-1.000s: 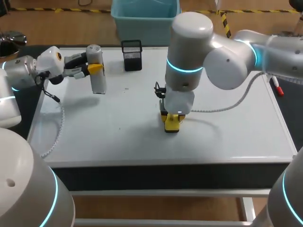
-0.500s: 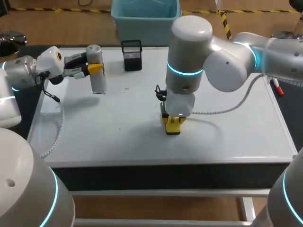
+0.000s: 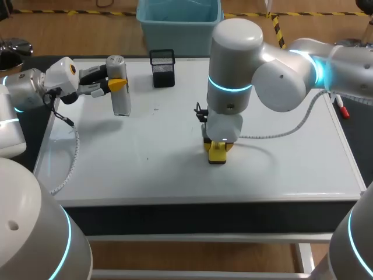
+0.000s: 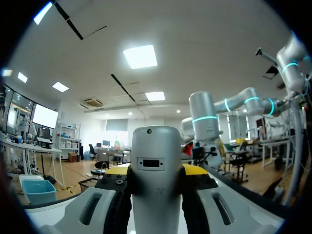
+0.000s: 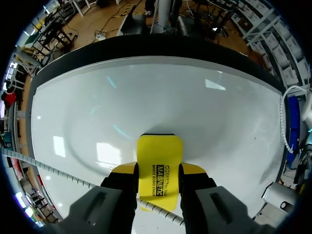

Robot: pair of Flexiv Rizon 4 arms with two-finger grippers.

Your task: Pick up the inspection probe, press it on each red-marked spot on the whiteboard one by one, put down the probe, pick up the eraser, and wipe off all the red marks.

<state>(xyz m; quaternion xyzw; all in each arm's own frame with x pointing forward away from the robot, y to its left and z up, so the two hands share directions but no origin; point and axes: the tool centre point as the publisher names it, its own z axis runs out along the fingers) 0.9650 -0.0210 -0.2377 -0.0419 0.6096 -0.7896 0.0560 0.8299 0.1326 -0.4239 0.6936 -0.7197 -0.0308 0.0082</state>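
The grey inspection probe is held upright over the whiteboard's back left, its lower end in the air above the board. My left gripper is shut on its upper part. In the left wrist view the probe fills the gap between the left gripper's yellow tips. Near the board's middle my right gripper points down, shut on the yellow eraser, which rests on the surface. The right wrist view shows the eraser flat on the white board in the right gripper. No red mark shows on the board.
A black mesh pen holder stands at the back edge, right of the probe. A red-capped marker lies at the right edge. My left arm's coiled cable trails over the left side, and a white cable hangs from the right arm.
My right gripper has slid the eraser a little to the right across the board. The left arm and the probe have kept still.
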